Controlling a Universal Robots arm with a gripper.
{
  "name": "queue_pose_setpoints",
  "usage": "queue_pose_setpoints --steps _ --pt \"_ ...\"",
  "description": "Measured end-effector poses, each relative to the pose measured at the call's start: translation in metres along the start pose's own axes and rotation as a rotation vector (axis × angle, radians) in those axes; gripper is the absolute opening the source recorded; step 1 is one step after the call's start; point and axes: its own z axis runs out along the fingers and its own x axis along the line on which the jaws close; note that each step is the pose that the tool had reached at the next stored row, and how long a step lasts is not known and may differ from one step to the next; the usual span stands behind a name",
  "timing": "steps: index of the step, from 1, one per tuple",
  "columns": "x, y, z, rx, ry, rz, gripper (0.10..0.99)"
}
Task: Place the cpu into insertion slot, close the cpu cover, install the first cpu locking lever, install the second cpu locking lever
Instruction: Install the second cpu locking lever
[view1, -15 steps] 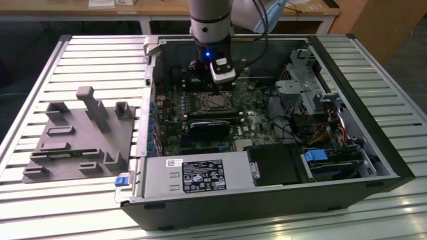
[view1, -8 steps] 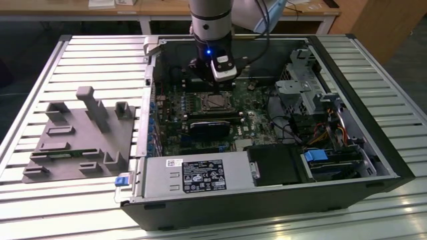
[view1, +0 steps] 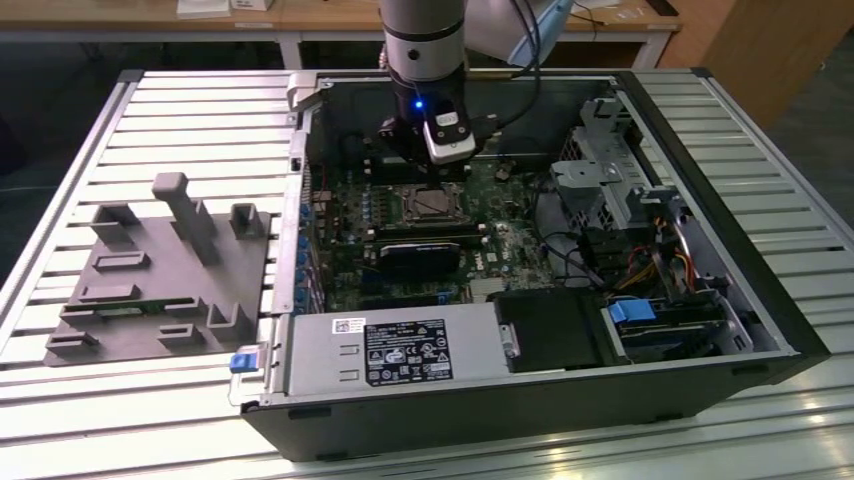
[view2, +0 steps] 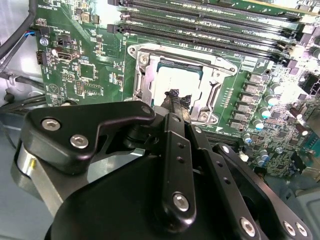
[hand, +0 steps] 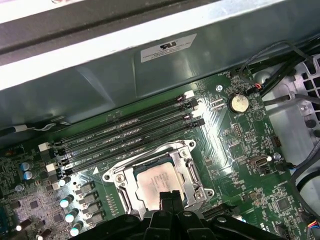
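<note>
The cpu (hand: 152, 182) lies in the insertion slot (view1: 430, 205) on the green motherboard, its pale metal top showing in both wrist views (view2: 177, 80). The silver cpu cover (hand: 192, 172) lies flat around it as a frame (view2: 220, 67), with the chip showing through its window. My gripper (view2: 175, 97) hangs just above one edge of the socket, black fingers pressed together and shut, with nothing seen between them. In the first wrist view my gripper (hand: 169, 200) sits at the socket's near edge. In the exterior view the arm stands upright over the socket inside the open case.
Long black memory slots (hand: 130, 135) run beside the socket. A black card (view1: 420, 255) sits just on the near side of it in the exterior view, and the power supply (view1: 400, 350) and drive cage (view1: 614, 190) line the case walls. A grey fixture (view1: 160, 270) rests on the slatted table at the exterior view's left.
</note>
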Motion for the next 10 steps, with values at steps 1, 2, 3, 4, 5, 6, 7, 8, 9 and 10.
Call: queue_pose_setpoints --steps 1,2,3,4,5,6,7,8,9,10 --pt "0.0 0.0 0.0 0.0 0.0 0.0 0.106" --pt "-0.0001 0.0 0.0 0.0 0.0 0.0 0.106" --pt "-0.0001 -0.0001 0.0 0.0 0.0 0.0 0.106" --pt "-0.0002 -0.0004 0.0 0.0 0.0 0.0 0.106" --pt "-0.0004 -0.0008 -0.0001 0.0 0.0 0.0 0.106" --pt "-0.0006 -0.0013 -0.0001 0.0 0.0 0.0 0.106" --pt "-0.0009 -0.0022 -0.0001 0.0 0.0 0.0 0.106" --pt "-0.0013 -0.0031 -0.0001 0.0 0.0 0.0 0.106" --pt "-0.0018 -0.0043 -0.0002 0.0 0.0 0.0 0.106" --pt "-0.0024 -0.0057 -0.0003 0.0 0.0 0.0 0.106"
